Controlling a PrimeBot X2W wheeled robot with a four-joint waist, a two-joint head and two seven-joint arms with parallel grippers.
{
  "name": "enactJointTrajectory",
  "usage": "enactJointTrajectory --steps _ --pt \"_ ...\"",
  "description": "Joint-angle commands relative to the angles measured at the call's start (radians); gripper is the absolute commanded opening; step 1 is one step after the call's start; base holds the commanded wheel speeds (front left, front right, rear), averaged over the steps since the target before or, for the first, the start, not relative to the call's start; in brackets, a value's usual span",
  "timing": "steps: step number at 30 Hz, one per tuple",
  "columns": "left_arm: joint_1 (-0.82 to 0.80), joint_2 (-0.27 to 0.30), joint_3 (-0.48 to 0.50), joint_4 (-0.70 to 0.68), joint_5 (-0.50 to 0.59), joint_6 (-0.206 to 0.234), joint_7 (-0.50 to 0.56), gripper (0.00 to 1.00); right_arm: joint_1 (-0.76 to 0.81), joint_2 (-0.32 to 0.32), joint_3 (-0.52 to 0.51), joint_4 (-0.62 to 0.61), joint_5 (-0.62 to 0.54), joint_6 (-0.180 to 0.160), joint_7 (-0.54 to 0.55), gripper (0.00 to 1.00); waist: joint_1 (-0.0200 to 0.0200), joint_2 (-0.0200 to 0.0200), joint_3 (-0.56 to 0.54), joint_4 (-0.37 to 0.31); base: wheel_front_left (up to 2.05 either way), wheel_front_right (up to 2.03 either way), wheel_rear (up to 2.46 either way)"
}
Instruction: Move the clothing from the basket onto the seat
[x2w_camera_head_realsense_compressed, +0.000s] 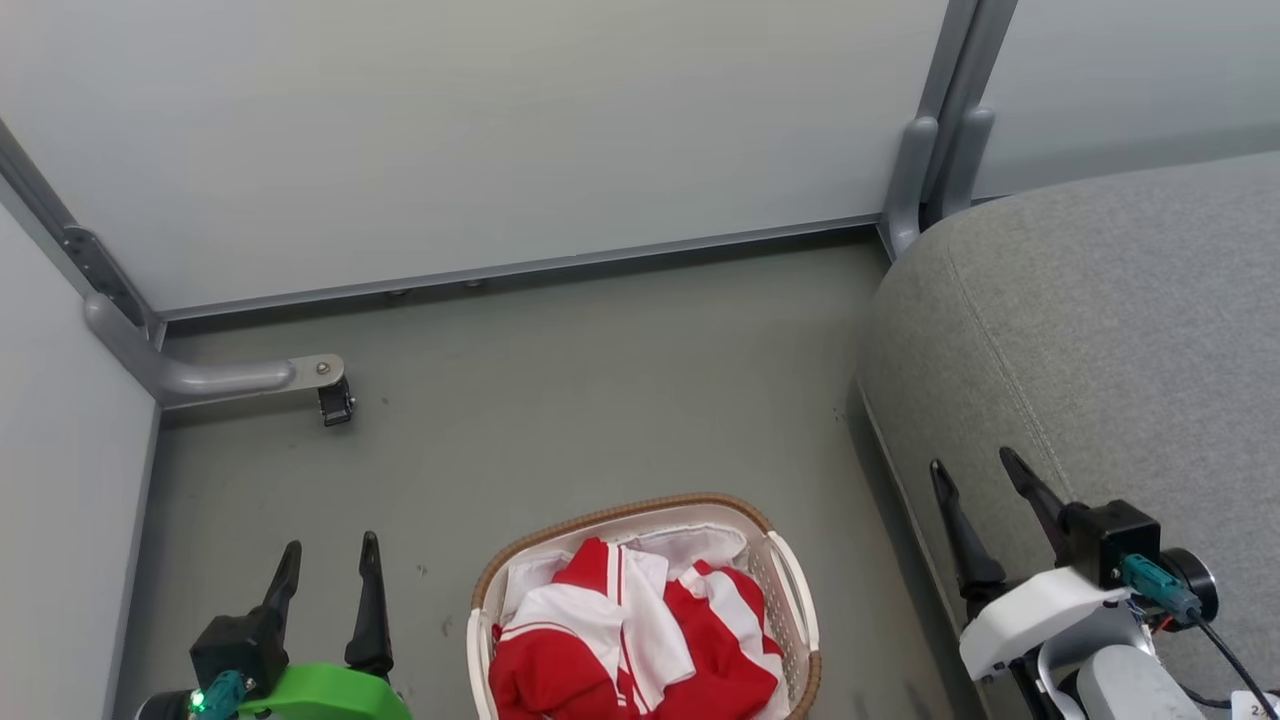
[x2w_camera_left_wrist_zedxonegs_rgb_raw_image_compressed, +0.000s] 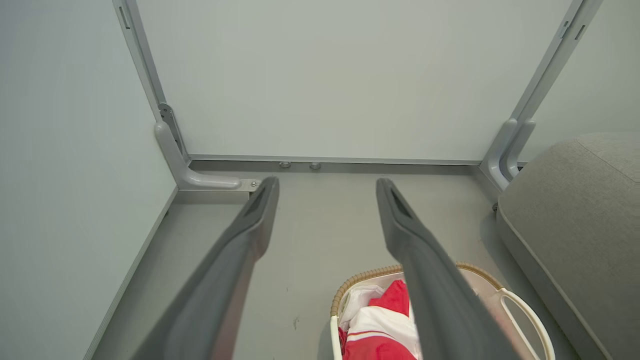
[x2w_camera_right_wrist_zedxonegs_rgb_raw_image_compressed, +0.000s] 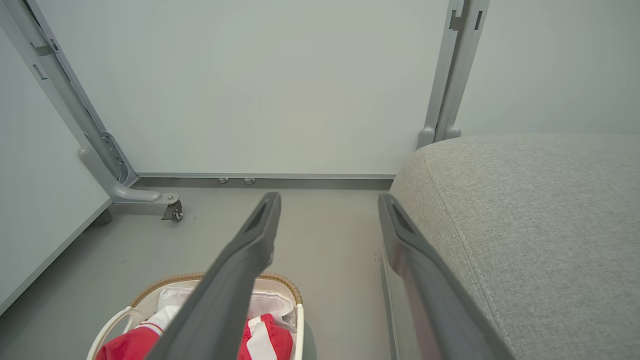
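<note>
Inside the basket (x2w_camera_head_realsense_compressed: 785, 600) lies striped red clothing (x2w_camera_head_realsense_compressed: 545, 672).

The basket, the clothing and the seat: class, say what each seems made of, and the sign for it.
The basket: seemingly smooth white moulded plastic, its walls perforated; the brown rim looks woven, perhaps rattan or an imitation. The clothing: soft red and white fabric, possibly synthetic, crumpled in loose folds. The seat: matte grey woven upholstery, with visible weave and a stitched seam.
</note>
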Motion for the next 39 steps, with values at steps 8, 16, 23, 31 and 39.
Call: enactJointTrajectory --steps 8,16,23,31,39 --pt "-0.098 0.002 -0.084 0.042 -0.026 -0.003 -0.001 1.0 -0.095 -0.011 0.029 -0.056 0.027 0.0 -0.004 1.0 0.0 0.0 0.172 -0.064 0.0 0.0 0.0" --pt "-0.223 0.002 -0.18 0.128 -0.006 0.011 -0.001 1.0 -0.173 -0.016 0.046 -0.084 0.045 0.0 -0.004 1.0 0.0 0.0 0.326 -0.12 0.0 0.0 0.0" --pt "-0.33 0.003 -0.265 0.298 0.051 0.026 0.0 1.0 -0.228 -0.006 0.063 -0.093 0.051 0.0 -0.004 1.0 0.0 0.0 0.435 -0.16 0.0 0.0 0.0" --pt "-0.434 0.004 -0.344 0.531 0.113 0.053 0.0 1.0 -0.271 0.006 0.079 -0.096 0.058 0.0 -0.004 1.0 0.0 0.0 0.533 -0.191 0.0 0.0 0.0" --pt "-0.536 0.004 -0.433 0.761 0.147 0.085 0.0 1.0 -0.297 0.015 0.092 -0.095 0.06 0.0 -0.004 1.0 0.0 0.0 0.601 -0.202 0.0 0.0 0.0"
